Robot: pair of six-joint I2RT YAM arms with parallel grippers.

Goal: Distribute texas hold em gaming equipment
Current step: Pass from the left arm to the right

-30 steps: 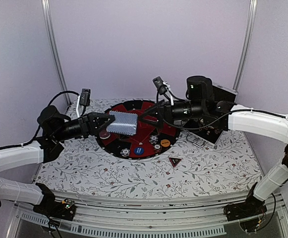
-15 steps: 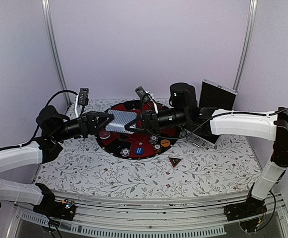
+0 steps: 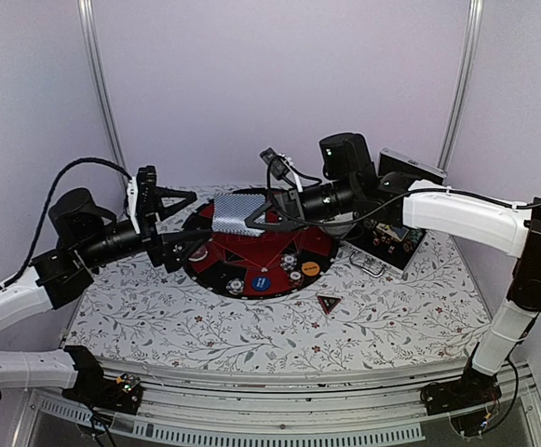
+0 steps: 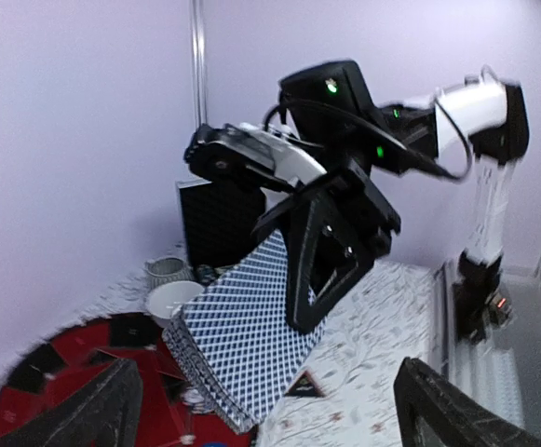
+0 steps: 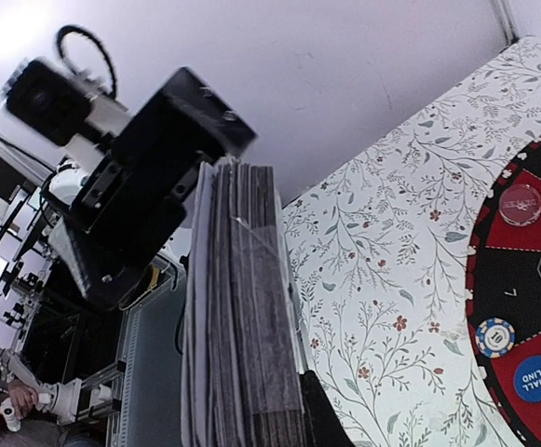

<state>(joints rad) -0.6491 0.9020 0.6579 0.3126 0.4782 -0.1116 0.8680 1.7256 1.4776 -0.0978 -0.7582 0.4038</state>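
Note:
A thick deck of playing cards (image 3: 236, 212) with grey-blue backs hangs over the round red-and-black board (image 3: 216, 270), and my right gripper (image 3: 252, 221) is shut on its right end. In the right wrist view the deck (image 5: 240, 326) is seen edge-on beside one finger (image 5: 324, 419). My left gripper (image 3: 196, 220) stands open just left of the deck, apart from it. Its fingers (image 4: 88, 410) frame the cards (image 4: 242, 345) in the left wrist view. On the board lie striped chips (image 3: 236, 286), a blue disc (image 3: 261, 280) and an orange disc (image 3: 310, 268). A black-red triangular marker (image 3: 328, 303) lies on the cloth.
A black case (image 3: 402, 233) lies open at the back right, with a white bowl (image 4: 172, 300) near it. The floral cloth (image 3: 158, 321) covers the table. Metal frame posts (image 3: 101, 88) rise at both back corners.
My left gripper has opened, let go of the deck and drawn back to the left. My right gripper has closed on the deck's other end and now holds it alone.

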